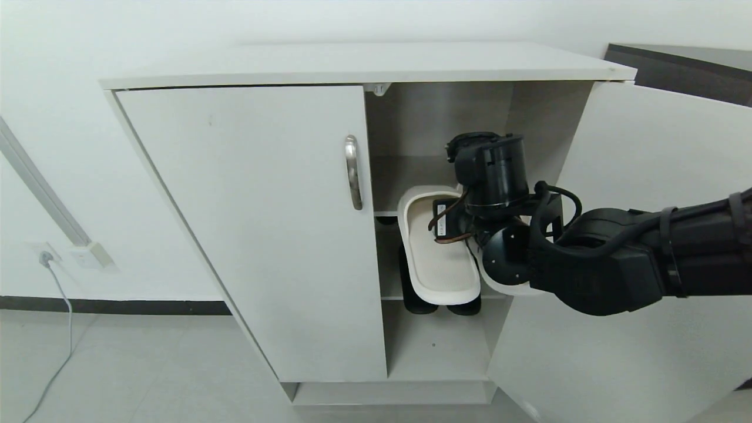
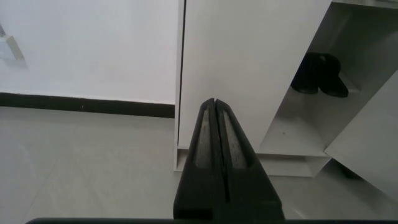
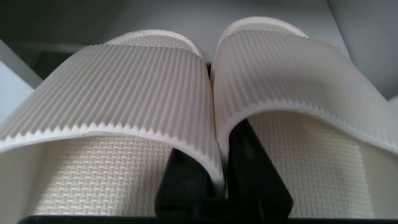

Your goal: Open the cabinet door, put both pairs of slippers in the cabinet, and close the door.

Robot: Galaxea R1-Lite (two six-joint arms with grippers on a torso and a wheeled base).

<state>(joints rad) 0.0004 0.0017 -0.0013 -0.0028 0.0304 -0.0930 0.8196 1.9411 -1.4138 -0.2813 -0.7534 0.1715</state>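
I see a plain white wall (image 1: pixel 70 88) behind the cabinet (image 1: pixel 247 235), evenly lit. A dark baseboard (image 1: pixel 117 306) runs along its foot, meeting a pale grey floor (image 1: pixel 117 364). Left of the cabinet a grey trunking strip (image 1: pixel 35 182) slants down the wall to a small box (image 1: pixel 91 257), just beside a socket (image 1: pixel 35 249) with a plug (image 1: pixel 44 258) in it; its cable (image 1: pixel 64 329) trails down onto the floor. At far right a dark slab (image 1: pixel 681 73) shows past the cabinet's top.
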